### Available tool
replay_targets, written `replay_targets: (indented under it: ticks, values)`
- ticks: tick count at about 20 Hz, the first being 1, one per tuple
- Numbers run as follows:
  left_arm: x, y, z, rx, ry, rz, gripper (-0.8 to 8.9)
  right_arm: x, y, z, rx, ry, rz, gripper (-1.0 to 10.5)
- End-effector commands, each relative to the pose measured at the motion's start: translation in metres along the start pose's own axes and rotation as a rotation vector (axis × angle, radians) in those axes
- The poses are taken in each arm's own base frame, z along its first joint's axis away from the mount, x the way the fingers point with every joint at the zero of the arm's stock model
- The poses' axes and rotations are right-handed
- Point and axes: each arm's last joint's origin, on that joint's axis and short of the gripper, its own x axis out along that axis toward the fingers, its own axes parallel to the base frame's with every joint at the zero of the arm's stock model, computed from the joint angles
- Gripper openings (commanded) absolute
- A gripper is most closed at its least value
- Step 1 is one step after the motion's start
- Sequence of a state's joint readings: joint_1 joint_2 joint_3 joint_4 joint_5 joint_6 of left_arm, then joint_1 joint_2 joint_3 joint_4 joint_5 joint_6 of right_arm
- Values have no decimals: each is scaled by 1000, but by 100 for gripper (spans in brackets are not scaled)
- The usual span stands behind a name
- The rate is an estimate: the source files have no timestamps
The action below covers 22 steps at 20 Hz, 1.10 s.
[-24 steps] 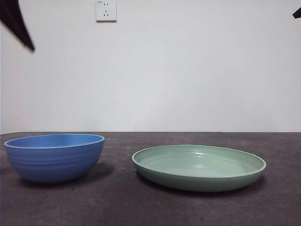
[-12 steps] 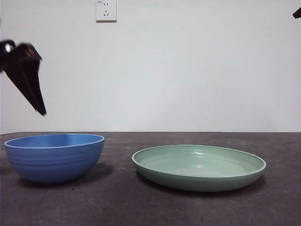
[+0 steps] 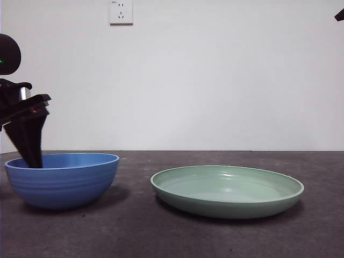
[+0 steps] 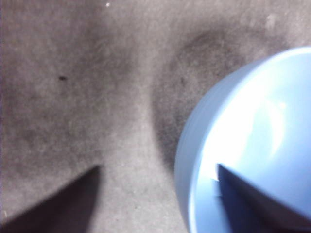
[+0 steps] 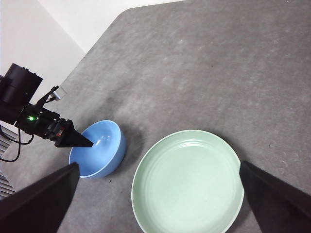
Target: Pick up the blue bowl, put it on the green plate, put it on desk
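- Front view, nearest: the desk (image 3: 134, 231), dark grey-brown and speckled, runs back to a white wall (image 3: 215, 80).
- The blue bowl (image 3: 62, 179) stands on the desk at the left; the green plate (image 3: 227, 191) stands at the right, well apart from it, a strip of bare desk between. Both sit flat and upright.
- The left gripper (image 3: 32, 158) comes in from the left edge, big and dark, its tips dipping at the bowl's left rim. This view merges the jaws into one black wedge, so the gap between them does not read here.
- Left wrist view settles it: the jaws stand spread wide, one over bare desk (image 4: 73, 97) outside the bowl (image 4: 252, 121), the other inside the bowl's hollow, the rim between them. Whether either jaw touches the bowl's wall I cannot tell; the picture is blurred.
- Right wrist view, from high up: plate (image 5: 188, 180) and bowl (image 5: 99, 148) seen from above, plate plainly the wider. The left gripper (image 5: 77, 141) shows as a black point reaching over the bowl's left rim, a green light on the arm behind it.
- The right gripper (image 5: 160, 204) hangs high over the plate, jaws wide apart, holding nothing. In the front view only a black tip shows at the top right corner.
- Farthest: a wall socket (image 3: 121, 12) high on the wall, seen in the front view alone.
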State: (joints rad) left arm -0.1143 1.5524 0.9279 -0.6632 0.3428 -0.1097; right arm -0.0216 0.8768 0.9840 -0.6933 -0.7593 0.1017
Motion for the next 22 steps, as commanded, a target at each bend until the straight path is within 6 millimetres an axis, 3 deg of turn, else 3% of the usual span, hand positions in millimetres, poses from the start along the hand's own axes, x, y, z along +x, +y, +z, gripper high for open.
replay_targets:
  ticks: [1,4,8,11,17,19,22]
  values:
    - [2,-1,4,24,0,1,125,-2,3,5,-16,-15,5,553]
    - [2,-2,5,26,-3,0,20,-2,3,5,-16,-15,6,553]
    - [-10,-10,13,25,9,-2,18,-3,3,4,-9,-8,3,552]
    - [-28,-32,28,47,-13,-17,18,-4,3,3,2,7,-2,552]
    - [-64,-115,50,197,-120,-117,18,-7,6,-5,15,60,-7,552]
    - [-63,-143,49,275,-116,-152,18,-11,9,-8,5,71,-15,551]
    - [-45,-181,47,359,-68,-185,18,-19,14,-15,-13,83,-91,551]
